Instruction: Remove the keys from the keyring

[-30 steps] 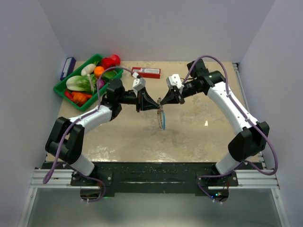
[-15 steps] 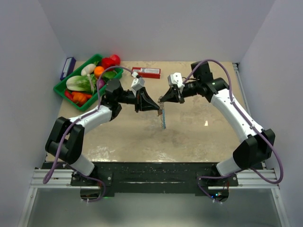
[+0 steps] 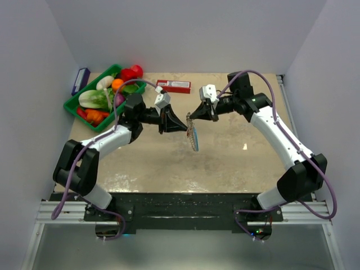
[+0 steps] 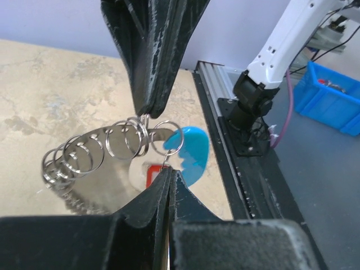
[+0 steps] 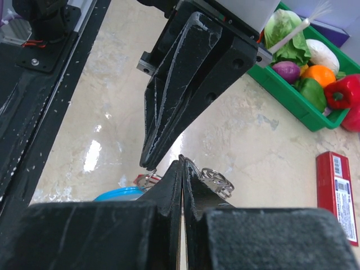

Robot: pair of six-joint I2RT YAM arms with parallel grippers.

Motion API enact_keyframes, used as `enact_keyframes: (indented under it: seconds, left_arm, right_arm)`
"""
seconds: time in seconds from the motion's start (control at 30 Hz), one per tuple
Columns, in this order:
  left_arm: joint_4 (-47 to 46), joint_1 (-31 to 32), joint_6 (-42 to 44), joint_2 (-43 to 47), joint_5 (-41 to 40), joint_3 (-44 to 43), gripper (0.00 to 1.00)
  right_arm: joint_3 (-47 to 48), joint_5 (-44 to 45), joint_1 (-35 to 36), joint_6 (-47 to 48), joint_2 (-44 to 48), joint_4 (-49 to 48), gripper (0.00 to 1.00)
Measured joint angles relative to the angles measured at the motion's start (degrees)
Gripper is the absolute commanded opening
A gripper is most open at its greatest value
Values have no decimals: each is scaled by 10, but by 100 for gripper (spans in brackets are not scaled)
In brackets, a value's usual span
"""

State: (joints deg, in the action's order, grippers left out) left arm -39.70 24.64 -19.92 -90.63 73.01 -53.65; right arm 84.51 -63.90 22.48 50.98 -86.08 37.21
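The keyring (image 3: 194,139) hangs above the table between my two grippers. In the left wrist view it is a coil of silvery wire rings (image 4: 84,156) with a bright blue section (image 4: 192,149) and a red-edged piece (image 4: 151,175). My left gripper (image 3: 183,128) is shut, its tips (image 4: 169,170) pinching a thin ring of the keyring. My right gripper (image 3: 191,118) is shut on the keyring's top from the other side (image 5: 181,161). The two grippers' tips nearly touch. The silvery rings (image 5: 218,179) and the blue section (image 5: 121,194) also show in the right wrist view.
A green tray (image 3: 76,108) of toy vegetables stands at the back left, and shows in the right wrist view (image 5: 284,98). A long red box (image 3: 173,86) lies at the back centre. A small purple box (image 3: 80,80) leans by the left wall. The tan table (image 3: 225,157) lies beneath.
My right wrist has shifted slightly up and back. The hanging keyring has twisted and swung a little. Both grippers have stayed shut on it.
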Motion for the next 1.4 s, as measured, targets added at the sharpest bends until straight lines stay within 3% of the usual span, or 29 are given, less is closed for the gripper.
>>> enact_keyframes:
  seconds: [0.3,0.97,1.4]
  left_arm:
    - [219,-5,205,34,-56,-38,0]
    - [493,32,498,72,-141,-113,0]
    - [555,35,562,87,-191,-129,0]
  right_arm:
    - [-30,12,0,-54,3,-55,0]
    - [-41,-2,-4,-167,4,-139,0]
    - [-64,21,-4,-215,4,-188,0]
